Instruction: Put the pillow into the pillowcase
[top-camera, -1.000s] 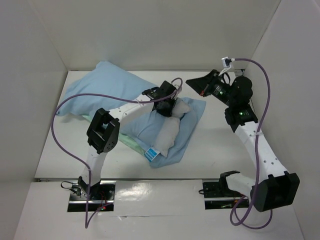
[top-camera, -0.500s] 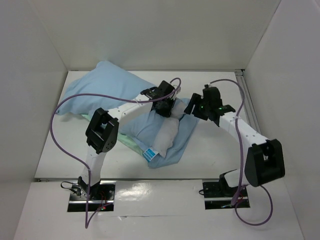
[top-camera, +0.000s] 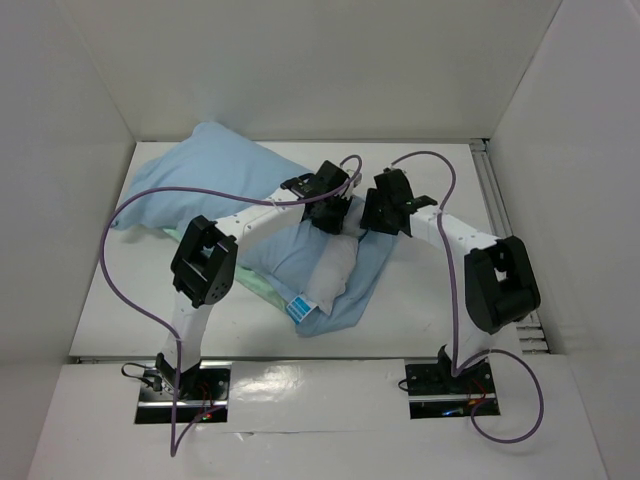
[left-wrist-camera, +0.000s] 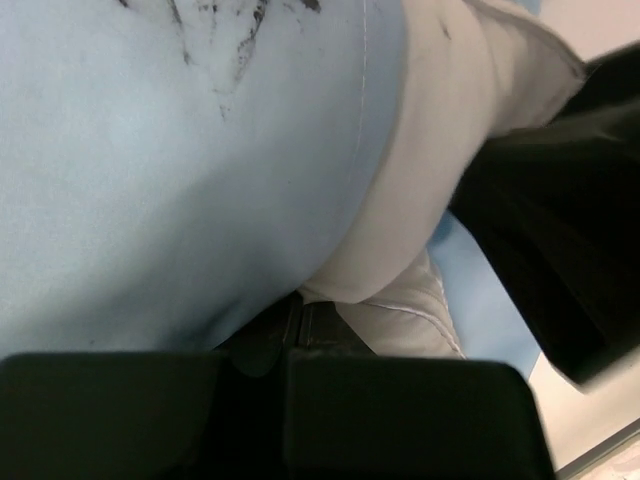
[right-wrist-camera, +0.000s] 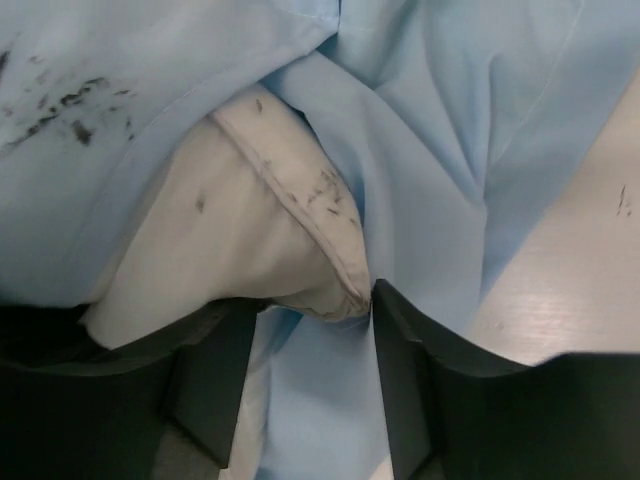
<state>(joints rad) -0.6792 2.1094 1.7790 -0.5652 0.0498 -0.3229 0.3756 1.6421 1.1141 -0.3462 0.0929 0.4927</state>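
The light blue pillowcase lies across the table's left and middle, with a sea-green edge showing below. The white pillow sticks out of its mouth, its blue-and-white label nearest me. My left gripper is shut at the upper rim of the mouth; in the left wrist view the blue pillowcase and the pillow meet right at the closed left gripper. My right gripper is open. In the right wrist view, the right gripper straddles the pillow's corner above the pillowcase's lower layer.
White walls close the table in on the left, back and right. A metal rail runs along the right edge. Purple cables loop over both arms, the left one hanging out over the pillowcase.
The right arm has swung in from the far right to the pillow's exposed end, and its gripper has opened. The left arm, pillow and pillowcase stay put.
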